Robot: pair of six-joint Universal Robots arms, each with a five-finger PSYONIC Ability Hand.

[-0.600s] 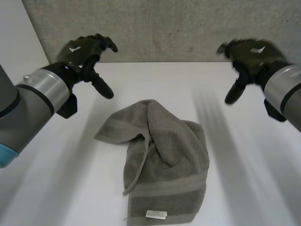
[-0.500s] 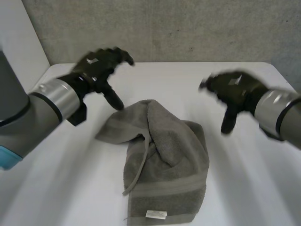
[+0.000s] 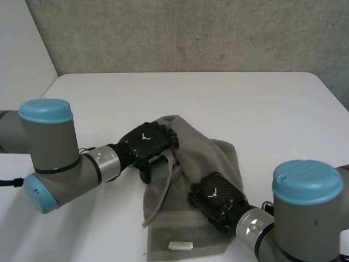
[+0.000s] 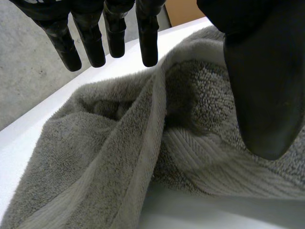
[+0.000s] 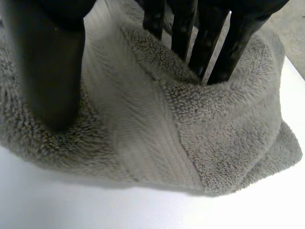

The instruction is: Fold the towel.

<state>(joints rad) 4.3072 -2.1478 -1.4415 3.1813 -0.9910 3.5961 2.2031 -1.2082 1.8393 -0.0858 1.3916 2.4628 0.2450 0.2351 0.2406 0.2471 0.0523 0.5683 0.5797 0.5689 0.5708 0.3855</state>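
Note:
A crumpled grey towel [image 3: 204, 161] lies in the middle of the white table [image 3: 245, 103], its white label [image 3: 180, 246] at the near hem. My left hand [image 3: 147, 143] is low over the towel's left part, open. In the left wrist view its straight fingers [image 4: 147, 33] hang just above a woven edge band of the towel [image 4: 95, 157], and the thumb [image 4: 262, 76] is over the pile beside it. My right hand [image 3: 217, 194] rests on the towel's right near part. In the right wrist view its straight fingers [image 5: 209, 52] and thumb [image 5: 52, 62] press into the towel [image 5: 228, 133], a woven band between them.
A grey wall runs behind the table's far edge. Both forearms, with light-blue caps [image 3: 46, 111] [image 3: 307, 181], reach in low over the table's near half. Bare white table lies beyond and on both sides of the towel.
Both hands have come down from high over the far part of the table onto the towel, the left to its left part, the right to its right near part.

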